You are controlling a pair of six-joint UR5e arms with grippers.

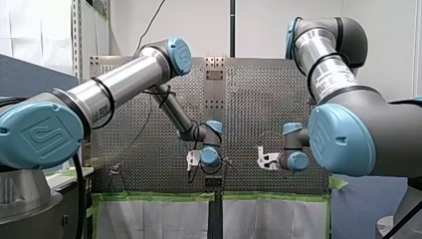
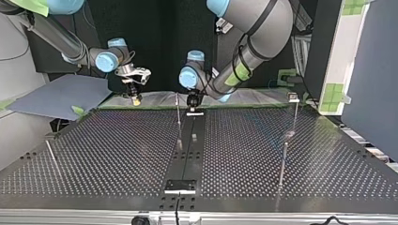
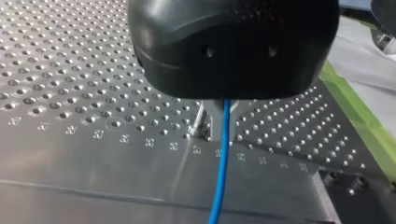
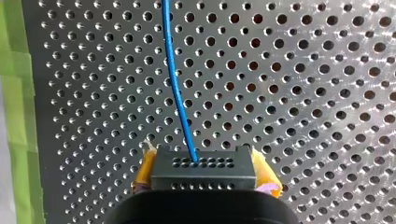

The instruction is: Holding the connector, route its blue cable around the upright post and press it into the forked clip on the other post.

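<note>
The connector (image 4: 204, 168) is clamped between my right gripper's (image 4: 204, 173) yellow pads (image 4: 145, 169), upper left of the top view. Its blue cable (image 4: 177, 88) is led straight ahead (seemingly towards the upright post (image 2: 179, 123)). Whether my left gripper is holding the cable cannot be told.

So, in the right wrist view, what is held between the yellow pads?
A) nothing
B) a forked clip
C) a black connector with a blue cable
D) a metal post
C: the black connector sits between the yellow pads of my right gripper, and the blue cable leaves its face.
</note>
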